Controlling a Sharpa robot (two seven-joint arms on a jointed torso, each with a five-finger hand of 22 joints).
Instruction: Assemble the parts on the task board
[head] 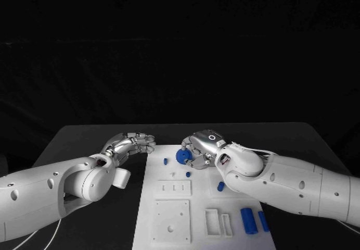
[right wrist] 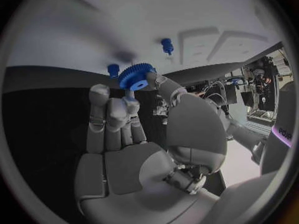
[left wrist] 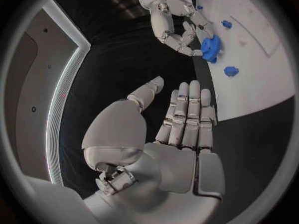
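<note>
Silver fingers first: our left hand (head: 131,143) hovered over the black table (head: 82,136) just off the task board's (head: 196,219) left edge, near its far corner. From the wrist we saw those fingers lying straight and side by side, thumb out, nothing in them — that hand was idle.

Moving right, the action was at the board's far edge. Our right hand (head: 201,151) held a blue gear (right wrist: 137,77) pinched at its fingertips, the toothed disc clear of the palm and poised close over the white plate. Just beside it stood a small blue peg (right wrist: 112,69), and a second peg (right wrist: 167,45) stood a little further in on the board. Whether the gear was already touching anything, we could not tell.

Further right and nearer us, a short blue piece (head: 220,186) lay mid-board, and two blue cylinders (head: 247,221) lay loose by the near right corner, beside the raised white fixtures (head: 173,188).

Our read: early going. The gear looked like the part in hand, probably bound for one of those pegs, and the cylinders and the short piece were still unplaced.
</note>
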